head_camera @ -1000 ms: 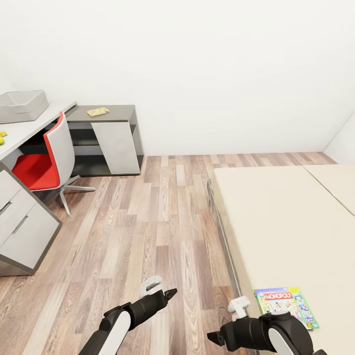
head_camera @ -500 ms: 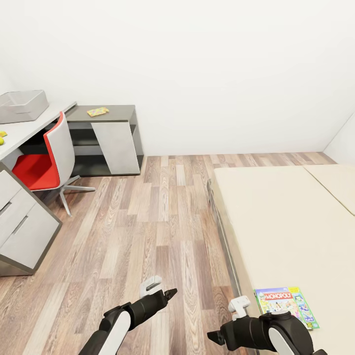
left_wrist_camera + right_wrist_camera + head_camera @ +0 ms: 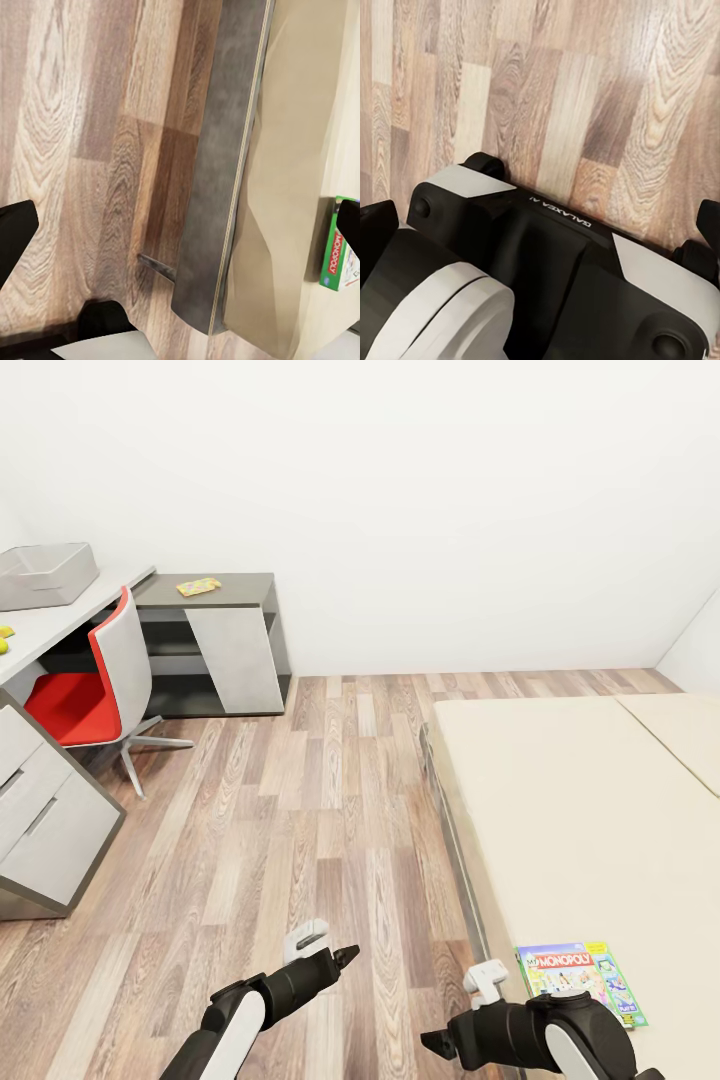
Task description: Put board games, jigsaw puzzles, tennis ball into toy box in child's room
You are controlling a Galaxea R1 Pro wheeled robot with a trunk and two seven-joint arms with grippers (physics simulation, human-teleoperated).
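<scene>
A colourful board game (image 3: pixel 578 972) marked "Monopoly" lies flat on the beige bed (image 3: pixel 590 810) near its front edge, and my right arm covers its lower edge. Its green side (image 3: pixel 336 253) also appears in the left wrist view. The grey toy box (image 3: pixel 45 573) stands on the white table (image 3: pixel 62 622) at the far left. A small flat yellow-patterned jigsaw puzzle (image 3: pixel 198 587) rests on the lower dark grey cabinet (image 3: pixel 235 592). My left gripper (image 3: pixel 345 957) hangs open over the floor. My right gripper (image 3: pixel 435 1046) is open too, low beside the bed.
A red and grey swivel chair (image 3: pixel 95 685) is tucked at the table, beside the white drawer unit (image 3: pixel 45 815). Something yellow (image 3: pixel 5 639) is cut off at the table's left edge. Wooden floor (image 3: pixel 330 800) stretches between the table and the bed's grey frame (image 3: pixel 217 187).
</scene>
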